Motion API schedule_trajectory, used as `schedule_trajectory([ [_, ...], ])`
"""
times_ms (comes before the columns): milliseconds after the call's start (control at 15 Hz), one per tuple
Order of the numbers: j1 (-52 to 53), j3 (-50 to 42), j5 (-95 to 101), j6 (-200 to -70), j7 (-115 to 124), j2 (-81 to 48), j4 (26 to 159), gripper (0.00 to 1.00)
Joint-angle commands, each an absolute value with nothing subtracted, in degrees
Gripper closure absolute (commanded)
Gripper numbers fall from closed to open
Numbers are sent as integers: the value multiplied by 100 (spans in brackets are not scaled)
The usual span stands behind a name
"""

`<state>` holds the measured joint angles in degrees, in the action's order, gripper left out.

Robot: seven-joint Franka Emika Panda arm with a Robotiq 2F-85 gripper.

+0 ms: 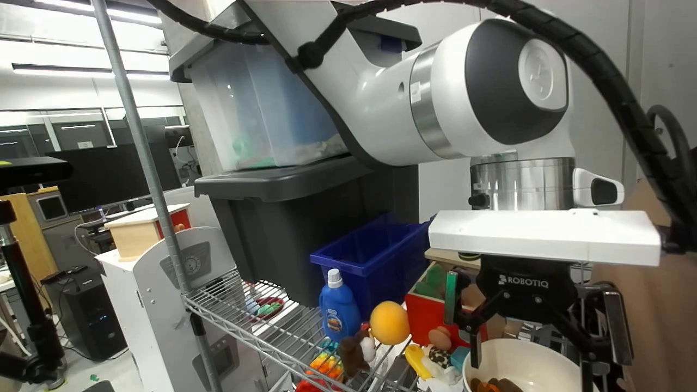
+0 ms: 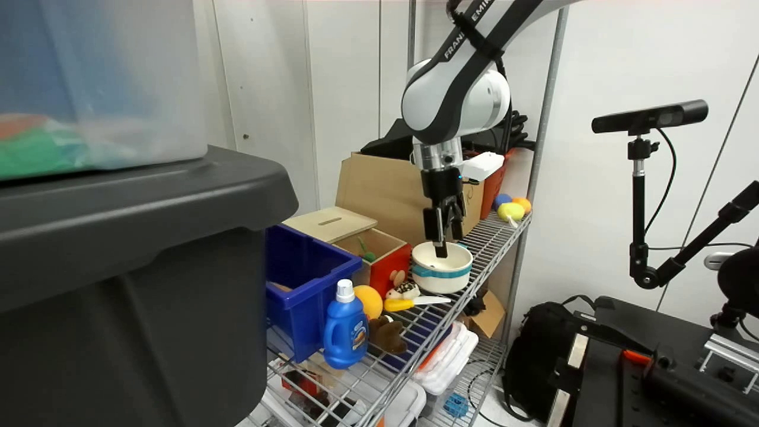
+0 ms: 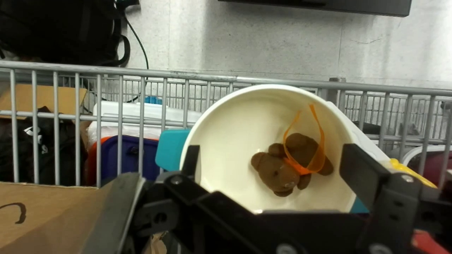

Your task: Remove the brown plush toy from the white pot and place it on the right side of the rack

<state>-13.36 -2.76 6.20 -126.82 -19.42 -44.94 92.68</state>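
Bright overall, glaring ceiling lights (image 1: 134, 16), glints inside white pot (image 3: 226, 141)

- Wrist view, centre: white pot (image 3: 226, 141), open above, free room left of brown plush toy (image 3: 277, 171).
- In an exterior view, centre: wooden box (image 2: 385, 265) blocks the pot's left, cardboard box (image 2: 388, 190) behind.

the white pot (image 3: 229, 141) is smooth and glossy inside. the brown plush toy (image 3: 277, 173) is of soft-looking, matt cloth; its orange ribbon (image 3: 317, 161) is sheer. the rack (image 3: 197, 74) is of silver metal wire with a dull sheen. the pincer (image 1: 531, 360) is mainly matt black, with exposed bright metal. blue bin (image 2: 305, 323) and bottle (image 2: 344, 332): smooth, glossy plastic. dark tote (image 2: 148, 356): matt plastic. box lid (image 2: 353, 220): pale, smooth wood. carton (image 2: 382, 184): matt cardboard.
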Motion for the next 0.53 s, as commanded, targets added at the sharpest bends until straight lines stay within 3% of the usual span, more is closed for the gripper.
schedule_trajectory([
  [0,-1421,-239,550,-12432,-2137,-4658,8930,0],
  [467,-1413,-196,530,-12119,-2245,-4819,8556,0],
])
